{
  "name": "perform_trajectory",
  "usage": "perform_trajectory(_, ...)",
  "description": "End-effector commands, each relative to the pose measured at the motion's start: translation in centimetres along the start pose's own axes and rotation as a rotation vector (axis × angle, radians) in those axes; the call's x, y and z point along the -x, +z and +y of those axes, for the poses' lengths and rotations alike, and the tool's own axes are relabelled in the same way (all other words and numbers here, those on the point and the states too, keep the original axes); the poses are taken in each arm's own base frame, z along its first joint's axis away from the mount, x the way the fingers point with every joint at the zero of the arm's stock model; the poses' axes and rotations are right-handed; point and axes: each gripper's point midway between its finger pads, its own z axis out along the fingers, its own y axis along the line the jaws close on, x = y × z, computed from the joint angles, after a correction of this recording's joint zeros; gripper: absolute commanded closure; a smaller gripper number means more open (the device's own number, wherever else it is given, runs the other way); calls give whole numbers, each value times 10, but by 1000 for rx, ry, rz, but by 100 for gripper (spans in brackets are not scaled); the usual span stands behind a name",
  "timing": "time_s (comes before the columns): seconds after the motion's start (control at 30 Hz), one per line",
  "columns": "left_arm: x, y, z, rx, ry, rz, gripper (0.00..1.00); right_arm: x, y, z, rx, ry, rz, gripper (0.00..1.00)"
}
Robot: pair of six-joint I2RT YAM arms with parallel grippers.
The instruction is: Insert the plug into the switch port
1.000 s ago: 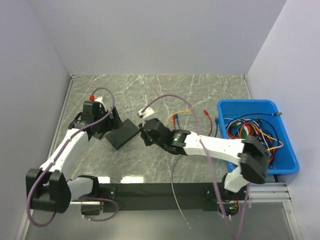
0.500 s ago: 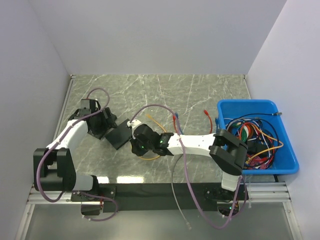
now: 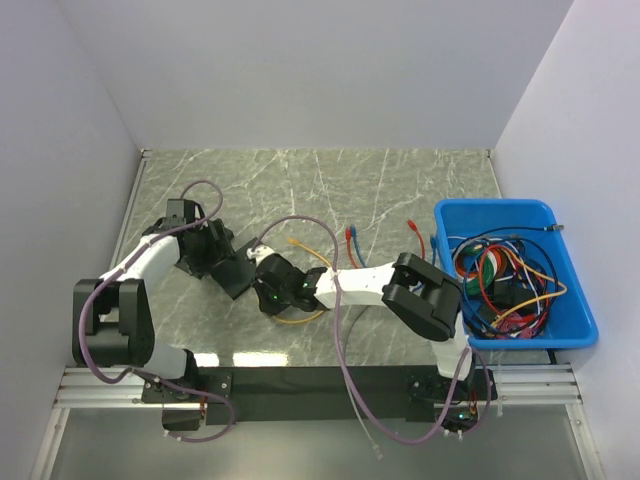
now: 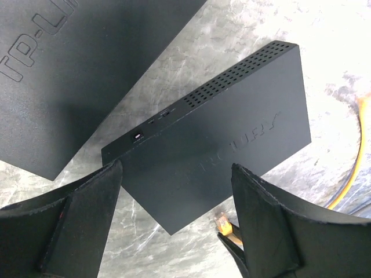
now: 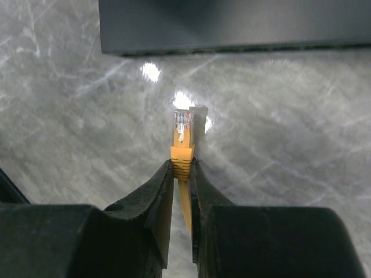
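Note:
The black switch [image 3: 238,272] lies flat on the marble table, left of centre. In the left wrist view the switch [image 4: 220,139] sits between my open left gripper [image 4: 175,168], whose fingers [image 4: 75,220] stand wide on either side of its near corner. My left gripper [image 3: 207,250] is at the switch's left end. My right gripper [image 3: 268,290] is shut on a yellow cable's plug [image 5: 184,134], clear tip forward. The plug points at the switch's side [image 5: 232,26] with a gap of bare table between. The plug [image 4: 224,223] also shows beside the switch's corner. Ports are not visible.
A second black box marked TP-Link [image 4: 69,75] lies beside the switch. The yellow cable [image 3: 300,318] loops on the table behind my right gripper. Red and blue loose cables [image 3: 350,236] lie mid-table. A blue bin [image 3: 575,330] of tangled cables stands at the right.
My right gripper has moved left with the yellow plug, up to the switch's near side. My left gripper has shifted slightly at the switch's left end.

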Motion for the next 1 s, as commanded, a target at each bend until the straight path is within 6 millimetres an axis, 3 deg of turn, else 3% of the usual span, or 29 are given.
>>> perform_trajectory(0.0, 9, -1, 2, 28, -9, -18, 18, 21, 3, 2, -23, -2, -33, 100)
perform_trajectory(0.2, 21, 1, 27, 118, -58, -58, 18, 17, 8, -1, -38, -18, -16, 100)
perform_trajectory(0.33, 28, -1, 32, 102, -84, -86, 19, 12, 10, -2, -29, -12, -10, 100)
perform_trajectory(0.57, 12, 10, 16, 10, -65, 0, 23, 8, 14, -1, -25, -1, -3, 100)
perform_trajectory(0.8, -20, 17, -17, -29, 55, 88, 23, 17, 3, -1, -38, -18, -18, 100)
perform_trajectory(0.97, -17, 14, -18, -23, 53, 80, 23, 29, 1, 1, -51, -30, -29, 100)
